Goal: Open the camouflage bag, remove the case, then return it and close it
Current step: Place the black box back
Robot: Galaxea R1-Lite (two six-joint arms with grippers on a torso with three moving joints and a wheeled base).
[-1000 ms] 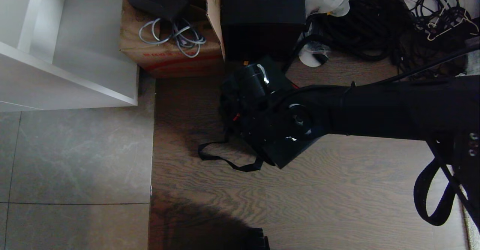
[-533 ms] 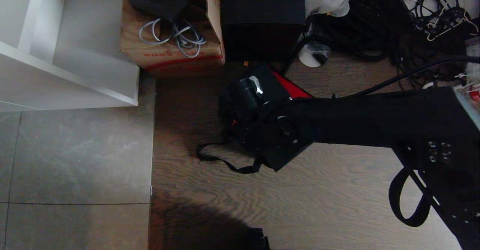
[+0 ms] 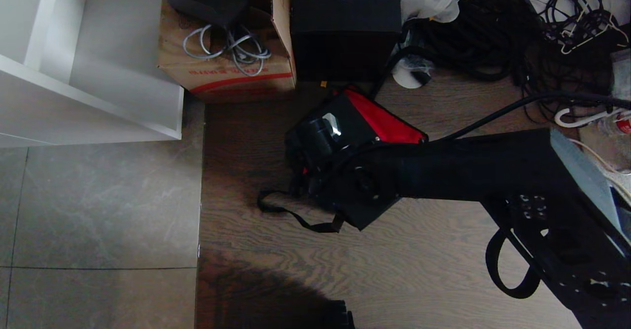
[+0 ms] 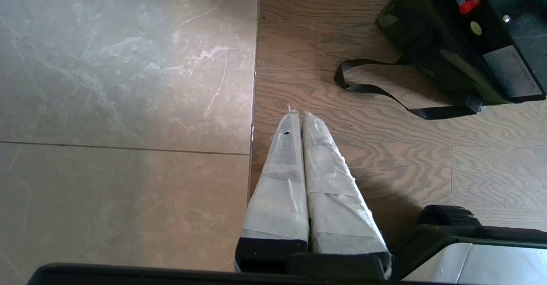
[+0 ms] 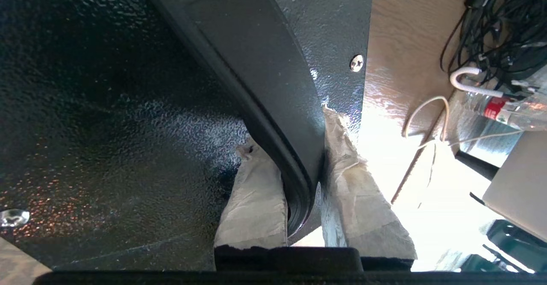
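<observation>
The right gripper [image 5: 290, 135] is clamped narrowly on the curved black handle [image 5: 256, 63] of the flat black hard case [image 5: 107, 105] with a pebbled surface and small silver rivets. Its 2 taped fingers [image 5: 252, 208] sit on either side of the handle, so the case is firmly held.

In the last second the right arm [image 3: 468, 171] has moved down over the boxy green-and-black camouflage bag [image 4: 410, 24]. A bright red panel [image 3: 384, 119] has appeared at the far side of the bag, where 1 second ago only black was seen. I judge that the case is being lowered into the open bag, so the returning step is under way, while closing is not yet done.

The bag lies on the wood floor, and its black strap [image 4: 384, 92] trails on the near side. The left gripper [image 4: 299, 116] hangs parked, well apart from the bag, with its fingers pressed together and empty. Beyond the bag stand a brown cardboard box [image 3: 227, 67] and a taller plain black box [image 3: 345, 23].
</observation>
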